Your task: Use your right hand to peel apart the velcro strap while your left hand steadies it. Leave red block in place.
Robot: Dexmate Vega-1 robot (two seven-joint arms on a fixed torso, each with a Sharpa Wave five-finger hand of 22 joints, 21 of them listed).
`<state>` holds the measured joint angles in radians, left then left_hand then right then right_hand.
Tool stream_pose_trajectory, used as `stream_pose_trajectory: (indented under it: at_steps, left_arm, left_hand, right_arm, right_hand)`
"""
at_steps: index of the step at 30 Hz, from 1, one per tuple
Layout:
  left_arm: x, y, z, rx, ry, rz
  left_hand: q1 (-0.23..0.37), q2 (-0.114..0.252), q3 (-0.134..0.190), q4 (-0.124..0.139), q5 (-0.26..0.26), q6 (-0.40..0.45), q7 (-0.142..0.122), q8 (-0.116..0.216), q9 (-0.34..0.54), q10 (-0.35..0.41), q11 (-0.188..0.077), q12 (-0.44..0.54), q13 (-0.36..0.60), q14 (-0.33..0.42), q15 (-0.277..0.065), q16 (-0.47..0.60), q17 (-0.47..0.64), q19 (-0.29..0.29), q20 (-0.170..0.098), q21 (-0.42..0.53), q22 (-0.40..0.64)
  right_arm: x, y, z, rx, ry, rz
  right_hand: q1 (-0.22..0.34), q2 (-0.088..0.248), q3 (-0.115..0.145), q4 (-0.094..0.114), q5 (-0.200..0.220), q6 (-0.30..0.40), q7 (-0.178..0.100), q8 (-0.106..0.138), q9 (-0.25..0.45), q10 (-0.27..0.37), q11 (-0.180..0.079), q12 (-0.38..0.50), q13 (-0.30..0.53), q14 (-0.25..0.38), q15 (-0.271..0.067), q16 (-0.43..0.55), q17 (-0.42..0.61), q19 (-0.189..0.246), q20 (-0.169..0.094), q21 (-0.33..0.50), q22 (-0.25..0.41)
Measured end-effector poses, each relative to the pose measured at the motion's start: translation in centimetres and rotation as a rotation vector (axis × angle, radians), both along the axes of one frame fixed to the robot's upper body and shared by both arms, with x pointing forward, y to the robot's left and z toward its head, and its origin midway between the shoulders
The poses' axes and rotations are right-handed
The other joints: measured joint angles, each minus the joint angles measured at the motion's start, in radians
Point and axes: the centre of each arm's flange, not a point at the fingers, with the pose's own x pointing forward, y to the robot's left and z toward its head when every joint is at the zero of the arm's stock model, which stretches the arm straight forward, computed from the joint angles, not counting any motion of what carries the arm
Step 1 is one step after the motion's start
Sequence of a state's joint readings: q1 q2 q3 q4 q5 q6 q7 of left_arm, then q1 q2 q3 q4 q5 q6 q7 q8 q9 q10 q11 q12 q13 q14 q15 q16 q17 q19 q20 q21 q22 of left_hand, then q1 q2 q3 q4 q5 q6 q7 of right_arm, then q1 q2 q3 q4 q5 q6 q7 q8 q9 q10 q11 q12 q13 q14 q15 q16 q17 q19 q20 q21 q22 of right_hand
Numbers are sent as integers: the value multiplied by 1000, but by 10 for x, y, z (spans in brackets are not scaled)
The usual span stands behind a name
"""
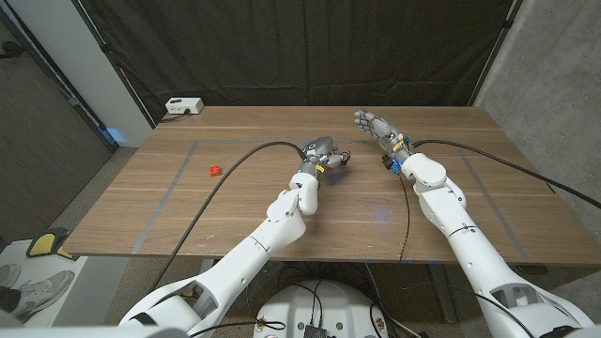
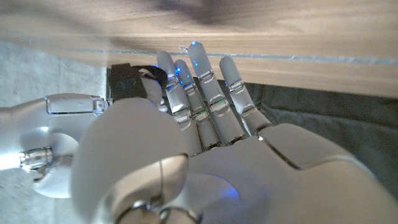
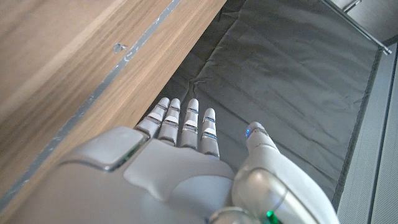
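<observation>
A small red block point(image 1: 214, 171) sits on the left part of the wooden table point(image 1: 244, 207). My left hand point(image 1: 321, 150) is at the table's middle. In the left wrist view its fingers point(image 2: 205, 93) reach out close together, down to the wood. A thin dark piece, seemingly the velcro strap point(image 1: 340, 158), pokes out at its fingertips. The hand seems to grip it. My right hand point(image 1: 376, 125) hovers farther back and to the right, fingers spread and nothing in it. The right wrist view shows the same hand point(image 3: 186, 134) with straight fingers past the table's far edge.
A white box point(image 1: 184, 106) stands at the table's back left corner. Black cables point(image 1: 235, 169) cross the wood by both arms. Grey tape lines point(image 1: 169, 192) mark the tabletop. A dark curtain hangs behind the table. My right wrist point(image 2: 45, 133) appears beside my left hand.
</observation>
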<state>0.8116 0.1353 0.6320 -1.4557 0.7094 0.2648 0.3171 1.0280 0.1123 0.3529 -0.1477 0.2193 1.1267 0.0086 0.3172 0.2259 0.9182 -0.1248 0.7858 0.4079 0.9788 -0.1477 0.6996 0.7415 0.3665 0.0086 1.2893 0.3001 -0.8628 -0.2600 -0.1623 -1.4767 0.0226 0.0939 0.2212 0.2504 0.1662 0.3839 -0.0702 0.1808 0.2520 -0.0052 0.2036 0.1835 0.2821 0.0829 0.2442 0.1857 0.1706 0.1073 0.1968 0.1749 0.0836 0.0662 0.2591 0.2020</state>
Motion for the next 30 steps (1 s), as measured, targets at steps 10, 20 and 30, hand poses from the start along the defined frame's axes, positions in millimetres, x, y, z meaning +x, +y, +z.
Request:
stream_pose_trajectory:
  at_steps: [10,20,30]
  left_arm:
    - [8,20,-8,-241,53,-107]
    - [7,31,3,-328,31,-165]
    - [3,35,19,-373,8,-222]
  left_hand:
    - [14,-14,0,0,12,2,2,-4,5,0,0,0,0,25,-10,0,2,20,-9,31,1]
    - [19,-10,5,4,16,20,20,-14,14,9,9,0,4,47,-17,0,7,26,-16,57,4]
    - [33,-17,9,0,16,34,34,-12,32,27,27,0,37,66,-25,0,11,28,-25,92,4]
  right_arm:
    - [-11,22,17,-104,-37,-25]
    - [-24,36,30,-174,-92,-49]
    - [-37,48,37,-236,-159,-93]
  right_hand:
    - [11,0,8,-8,0,10,1,0,0,21,4,4,0,22,-11,0,0,12,1,4,1]
    - [55,-23,28,-28,0,65,15,6,0,135,9,37,0,151,-43,24,0,72,3,26,6]
    - [126,-43,39,-75,0,176,28,27,0,257,-5,69,8,297,-100,56,15,149,2,66,15]
